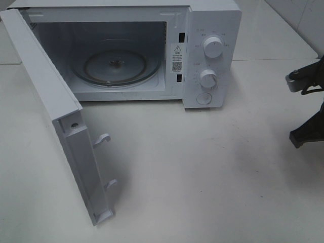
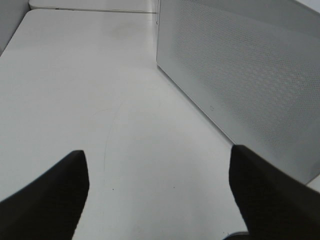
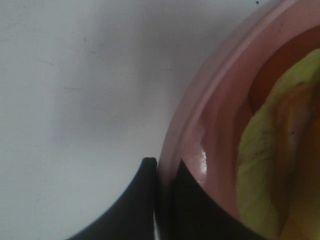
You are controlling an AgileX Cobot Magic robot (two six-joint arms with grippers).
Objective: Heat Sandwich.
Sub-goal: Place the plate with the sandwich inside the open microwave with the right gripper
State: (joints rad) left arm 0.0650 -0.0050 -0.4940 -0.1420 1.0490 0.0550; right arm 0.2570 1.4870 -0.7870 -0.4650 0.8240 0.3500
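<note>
**Microwave open; sandwich on gripped plate**

A white microwave [image 1: 217, 15] is stood at the rear edge of the surface [image 1: 202, 177]. Its door [image 1: 45, 91] is swung wide toward the left edge, and a glass turntable [image 1: 115, 63] is seen inside. The pink plate [image 3: 200, 115] is pinched at its rim by the right fingers [image 3: 140, 205]. The sandwich [image 3: 265, 165] is carried on that plate, outside the microwave. The left fingers [image 2: 50, 200] are spread wide above the surface.

The sandwich [image 3: 272, 165], showing pale yellow-green filling, lies on the pink plate [image 3: 210, 90]

Left end effector [image 2: 157, 150] wide apart, right end effector [image 3: 163, 172] closed on the plate's rim.
</note>
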